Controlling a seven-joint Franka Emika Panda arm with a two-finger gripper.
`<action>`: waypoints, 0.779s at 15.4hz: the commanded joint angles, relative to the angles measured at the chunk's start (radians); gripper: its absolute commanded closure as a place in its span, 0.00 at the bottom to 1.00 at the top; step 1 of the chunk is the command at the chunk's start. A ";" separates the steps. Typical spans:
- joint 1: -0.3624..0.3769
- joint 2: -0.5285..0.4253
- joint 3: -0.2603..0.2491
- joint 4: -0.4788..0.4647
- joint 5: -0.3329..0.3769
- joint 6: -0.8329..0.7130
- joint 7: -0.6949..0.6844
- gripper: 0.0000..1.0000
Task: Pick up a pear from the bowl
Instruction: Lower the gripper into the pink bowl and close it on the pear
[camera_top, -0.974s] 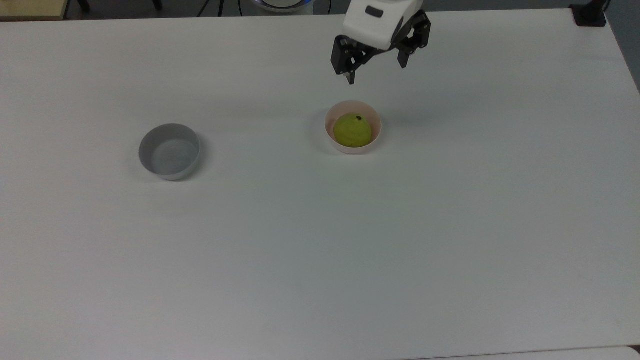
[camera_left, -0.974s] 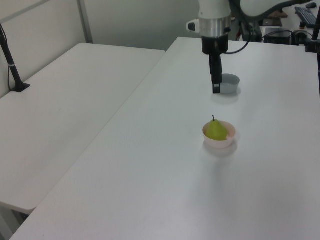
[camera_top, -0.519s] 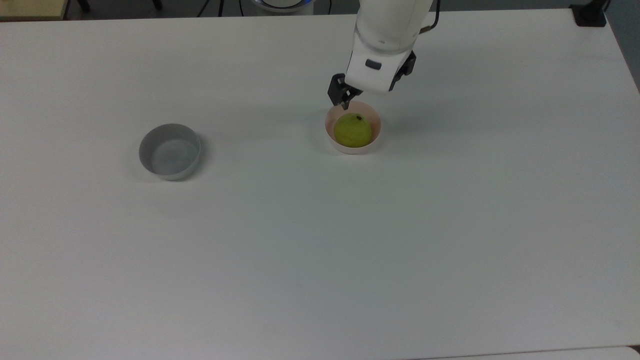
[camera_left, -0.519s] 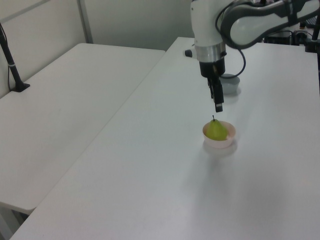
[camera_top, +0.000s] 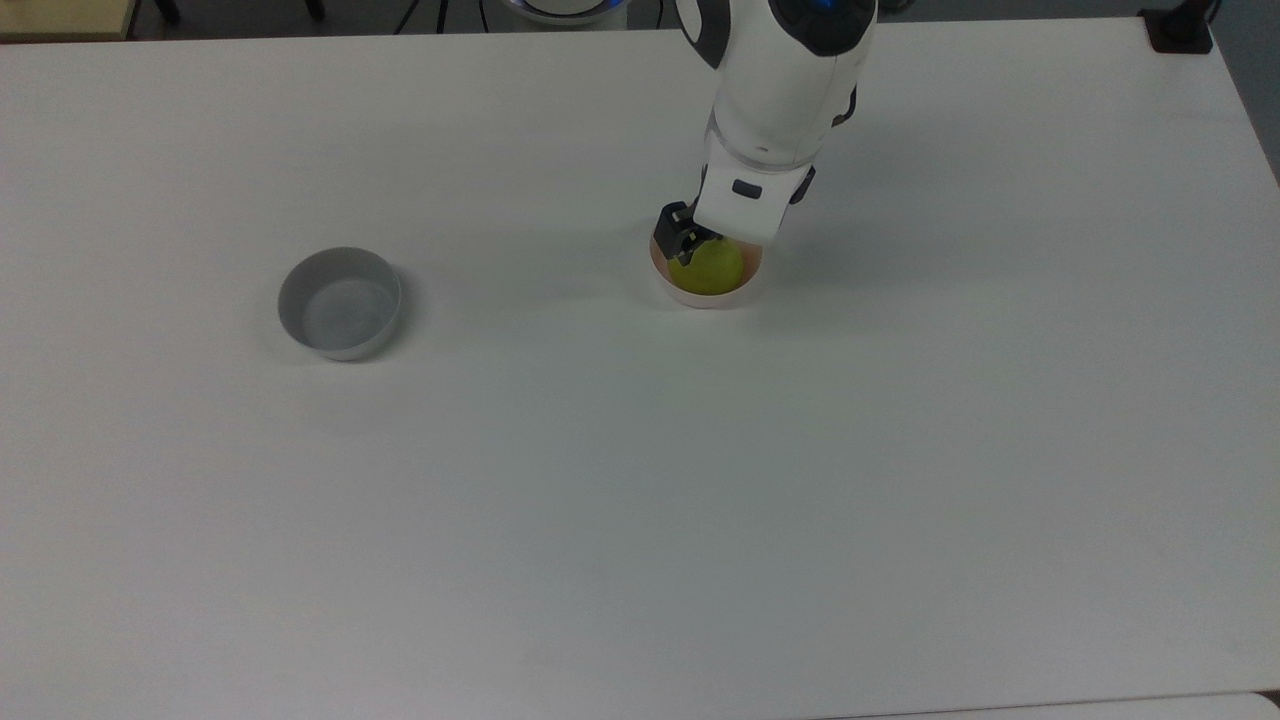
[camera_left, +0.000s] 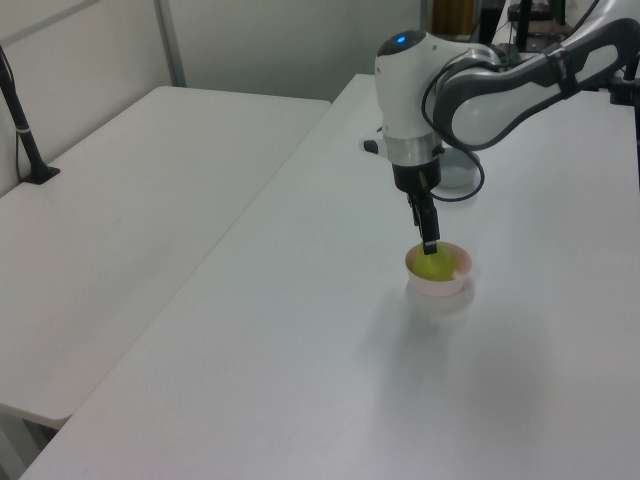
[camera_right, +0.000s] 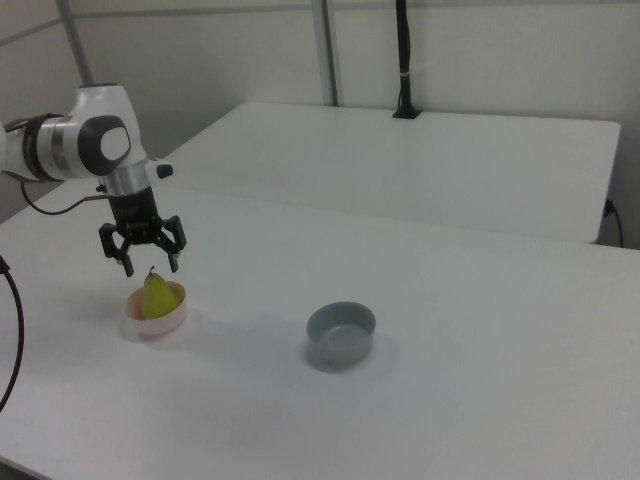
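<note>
Descent is what has changed: a second ago my end effector (camera_right: 142, 264) hung well above the bowl (camera_right: 154, 315); now it has come down directly over it. In the right view the fingers (camera_right: 126, 262) are spread wide, one on each side of the stem, their tips level with the top of the pear (camera_right: 156, 296) but not yet touching it. I judge the approach nearly done; what remains is a short further drop so the pads straddle the body, then the closing.

Directly beneath the end effector, the pear (camera_top: 709, 271) sits inside the pink bowl (camera_top: 706, 294), which rests on the white surface (camera_top: 640, 480). It stands upright: long axis vertical, narrow end and dark stem pointing up at the end effector, broad base down in the bowl. In the left view a finger (camera_left: 429, 243) overlaps the pear (camera_left: 433, 266) just above the bowl (camera_left: 438, 282), so I cannot tell contact from there. With the pear upright, the fingers would have to go down past the stem to close on the body.

Well apart from the end effector, towards the right view's right, a grey bowl (camera_right: 341, 332) sits open and plays no part in this.
</note>
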 joint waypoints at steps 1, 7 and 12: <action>0.023 -0.008 -0.001 -0.065 -0.029 0.033 -0.047 0.09; 0.020 -0.002 0.001 -0.106 -0.048 0.054 -0.076 0.12; 0.017 0.021 0.008 -0.115 -0.063 0.085 -0.076 0.23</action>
